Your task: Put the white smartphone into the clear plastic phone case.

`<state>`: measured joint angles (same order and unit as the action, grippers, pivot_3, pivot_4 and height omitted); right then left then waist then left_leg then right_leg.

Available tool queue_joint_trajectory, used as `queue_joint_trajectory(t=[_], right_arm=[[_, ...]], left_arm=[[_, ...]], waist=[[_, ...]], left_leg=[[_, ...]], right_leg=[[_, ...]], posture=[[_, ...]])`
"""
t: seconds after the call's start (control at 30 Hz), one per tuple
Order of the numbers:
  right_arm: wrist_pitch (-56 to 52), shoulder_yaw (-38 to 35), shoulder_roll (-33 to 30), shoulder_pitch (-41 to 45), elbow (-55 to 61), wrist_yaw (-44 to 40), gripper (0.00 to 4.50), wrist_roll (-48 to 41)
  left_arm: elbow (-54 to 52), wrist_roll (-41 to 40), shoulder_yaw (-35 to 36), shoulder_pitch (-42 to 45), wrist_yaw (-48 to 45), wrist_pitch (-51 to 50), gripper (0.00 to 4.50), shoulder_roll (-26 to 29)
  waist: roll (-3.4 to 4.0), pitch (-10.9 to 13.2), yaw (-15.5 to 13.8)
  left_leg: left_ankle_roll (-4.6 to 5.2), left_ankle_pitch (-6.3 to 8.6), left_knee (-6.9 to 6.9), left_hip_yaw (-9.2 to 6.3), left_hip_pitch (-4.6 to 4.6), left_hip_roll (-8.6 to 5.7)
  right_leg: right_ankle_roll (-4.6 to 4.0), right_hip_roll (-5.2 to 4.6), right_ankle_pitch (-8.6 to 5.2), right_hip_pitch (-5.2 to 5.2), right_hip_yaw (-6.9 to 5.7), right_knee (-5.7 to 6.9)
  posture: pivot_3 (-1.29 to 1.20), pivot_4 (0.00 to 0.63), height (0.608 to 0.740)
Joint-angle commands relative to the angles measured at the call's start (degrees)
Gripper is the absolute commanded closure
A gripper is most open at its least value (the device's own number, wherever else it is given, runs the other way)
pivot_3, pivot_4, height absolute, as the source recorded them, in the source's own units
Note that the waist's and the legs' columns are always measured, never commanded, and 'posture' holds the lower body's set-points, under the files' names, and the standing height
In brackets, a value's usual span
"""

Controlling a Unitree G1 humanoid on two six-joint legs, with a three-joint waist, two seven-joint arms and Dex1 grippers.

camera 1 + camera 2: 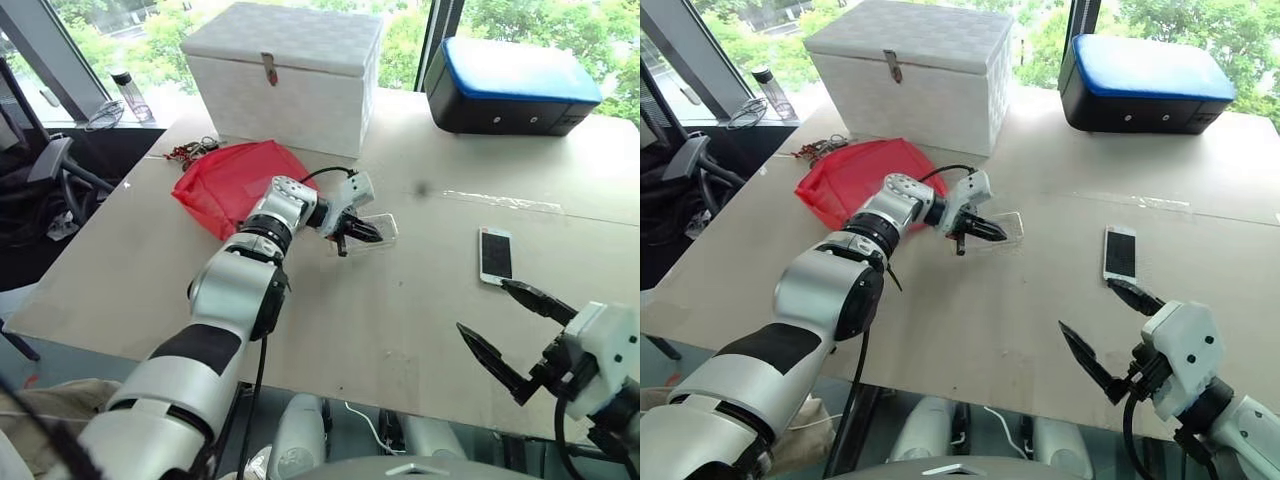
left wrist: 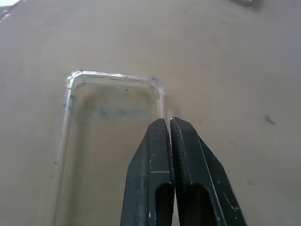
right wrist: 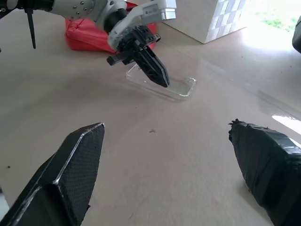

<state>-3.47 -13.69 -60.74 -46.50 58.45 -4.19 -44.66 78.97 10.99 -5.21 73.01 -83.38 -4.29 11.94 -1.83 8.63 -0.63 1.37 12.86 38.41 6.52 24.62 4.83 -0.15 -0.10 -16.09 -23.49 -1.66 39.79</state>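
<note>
Case pickup is not yet done: the left pincer [image 1: 362, 234] is closed and empty just over the clear plastic phone case [image 1: 376, 229] mid-desk, while the right pincer [image 1: 512, 336] hangs wide open and empty near the white dark-screened smartphone [image 1: 496, 254], which it should grasp next.

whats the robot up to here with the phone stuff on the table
The left gripper has its jaws shut and empty beside the rim of the clear plastic phone case, which lies flat on the table. The white smartphone lies flat, screen up, further to the robot's right, untouched. The right gripper hangs just short of it with its jaws wide open. The phone is not yet in the case.
</note>
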Motion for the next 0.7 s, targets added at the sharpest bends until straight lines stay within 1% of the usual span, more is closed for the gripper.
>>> queue_joint_trajectory(t=[0.03,0.17,0.23,0.27,0.33,0.37,0.4,0.43,0.5,0.53,0.63,0.7], right_arm=[[-0.64,-0.71,-0.84,1.62,1.55,0.68,0.00,-2.40],[-3.95,-1.39,-0.91,4.49,1.55,0.25,0.00,-3.93],[-6.39,-1.82,-0.94,6.65,1.55,-0.07,0.00,-4.68],[-7.38,-2.02,-0.79,7.50,1.55,-0.27,0.00,-4.97],[-8.61,-2.64,-0.23,8.24,1.55,-0.80,0.00,-5.48],[-9.08,-2.86,0.29,8.18,1.55,-1.27,0.00,-5.36],[-9.58,-2.91,0.72,8.30,1.55,-1.60,0.00,-5.23],[-10.02,-2.81,1.09,8.42,1.55,-1.88,0.00,-5.07],[-10.61,-2.78,2.00,8.04,1.55,-2.78,0.00,-4.14],[-10.83,-2.90,2.43,7.83,1.55,-3.24,0.00,-3.74],[-11.45,-3.79,3.48,7.56,1.55,-5.06,0.00,-3.15],[-12.41,-5.39,4.49,6.65,1.55,-7.13,0.00,-2.15]], left_arm=[[-5.35,-2.21,-0.94,-0.85,-8.35,-1.96,4.39,-0.62],[-11.99,-3.08,-3.39,-6.57,-8.48,0.60,4.39,-2.19],[-14.37,-2.63,-3.04,-8.43,-1.07,3.22,4.39,-2.80],[-15.20,-3.34,-2.52,-8.46,0.17,2.74,4.39,-2.67],[-17.86,-5.96,-1.22,-8.59,-2.06,0.34,3.87,-2.00],[-18.83,-6.03,-0.83,-8.92,0.80,1.18,3.59,-1.63],[-19.38,-6.06,-0.37,-9.15,4.41,1.97,3.02,-1.47],[-19.59,-6.27,0.65,-9.18,9.38,2.57,2.64,-1.57],[-21.02,-5.50,0.88,-9.68,15.91,3.48,1.77,-1.06],[-21.50,-4.85,0.43,-9.93,17.65,2.88,1.51,-0.63],[-21.85,-4.86,-0.69,-10.48,18.06,-0.38,1.51,0.73],[-20.55,-3.33,-2.30,-11.09,19.39,-1.69,1.51,1.65]], waist=[[0.00,0.00,-0.10],[0.02,-0.01,-0.07],[0.01,-0.01,-0.06],[0.00,0.00,-0.02],[-0.01,0.01,-0.02],[-0.01,0.01,-0.03],[0.00,0.00,-0.04],[0.03,-0.02,-0.06],[0.03,-0.02,-0.11],[0.02,-0.01,-0.11],[0.03,-0.02,-0.05],[0.03,-0.02,-0.06]], left_leg=[[0.00,0.00,0.00,-0.01,0.01,0.00],[0.00,0.00,0.01,-0.01,0.00,0.01],[-0.01,-0.01,0.02,-0.02,0.01,0.02],[0.00,0.00,0.03,-0.03,0.00,0.02],[0.02,0.01,0.05,-0.03,0.02,0.04],[0.05,0.03,0.05,-0.05,0.03,0.04],[0.05,0.02,0.05,-0.06,0.01,0.05],[0.04,0.02,0.05,-0.06,0.01,0.05],[0.05,0.03,0.05,-0.04,0.00,0.05],[0.08,0.04,0.05,-0.05,0.02,0.04],[0.07,0.03,0.06,-0.03,0.02,0.03],[0.04,0.02,0.05,-0.03,-0.01,0.03]], right_leg=[[0.00,0.00,0.00,0.00,-0.01,0.00],[-0.01,-0.02,0.00,0.02,0.02,0.01],[-0.01,-0.02,0.01,0.01,0.02,0.02],[-0.01,-0.02,0.01,0.01,0.02,0.03],[0.00,0.00,0.01,0.00,0.02,0.06],[0.00,0.01,0.01,-0.01,0.01,0.07],[0.00,0.00,0.01,-0.01,0.00,0.07],[0.00,0.01,0.01,-0.01,0.00,0.07],[0.00,-0.01,0.01,0.00,0.02,0.07],[0.01,-0.01,0.01,0.00,0.02,0.07],[0.02,-0.01,0.01,0.00,0.02,0.06],[0.02,0.00,0.01,0.00,0.02,0.07]], posture=[[0.00,0.150,0.740],[0.00,0.150,0.740],[0.00,0.150,0.740],[0.00,0.150,0.740],[0.00,0.150,0.740],[0.00,0.150,0.740],[0.00,0.150,0.740],[0.00,0.150,0.740],[0.00,0.150,0.740],[0.00,0.150,0.740],[0.00,0.150,0.740],[0.00,0.150,0.740]])
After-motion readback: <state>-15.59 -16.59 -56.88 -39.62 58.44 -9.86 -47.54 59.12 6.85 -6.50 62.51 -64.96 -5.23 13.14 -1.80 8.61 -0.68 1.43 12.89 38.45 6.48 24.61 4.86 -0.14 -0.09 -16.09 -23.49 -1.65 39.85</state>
